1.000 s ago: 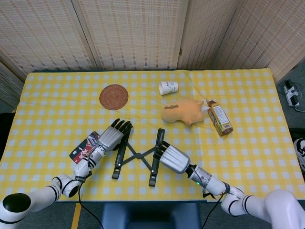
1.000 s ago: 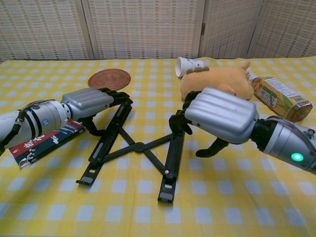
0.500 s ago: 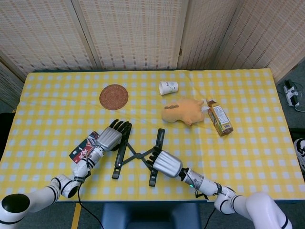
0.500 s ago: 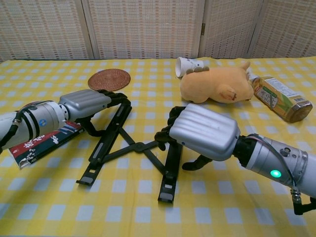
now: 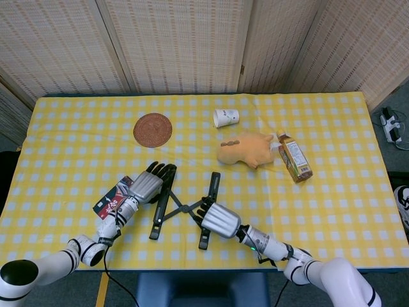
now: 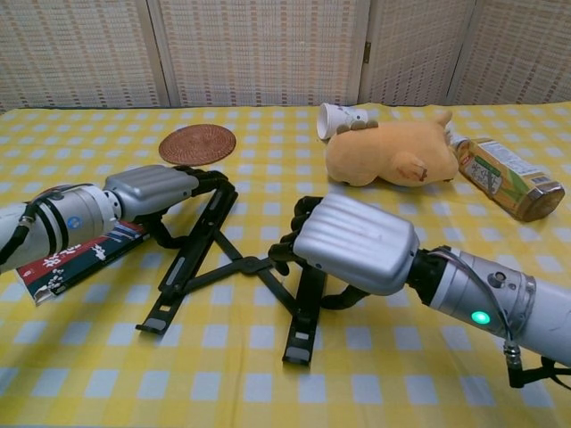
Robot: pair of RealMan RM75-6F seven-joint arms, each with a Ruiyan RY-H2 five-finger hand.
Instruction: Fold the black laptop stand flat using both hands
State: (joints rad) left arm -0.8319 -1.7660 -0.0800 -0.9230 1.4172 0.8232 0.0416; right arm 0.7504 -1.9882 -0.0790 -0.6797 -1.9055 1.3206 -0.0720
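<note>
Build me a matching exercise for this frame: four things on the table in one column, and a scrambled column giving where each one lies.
Things:
1. paper cup
2. woven coaster
3. bottle
4. red and black packet

Places:
A. beside the left hand, on its outer side
B. on its side, right of the plush toy
C. on its side, behind the plush toy
D. flat on the cloth, behind the left rail of the laptop stand

Pairs: 1-C, 2-D, 3-B, 4-A
</note>
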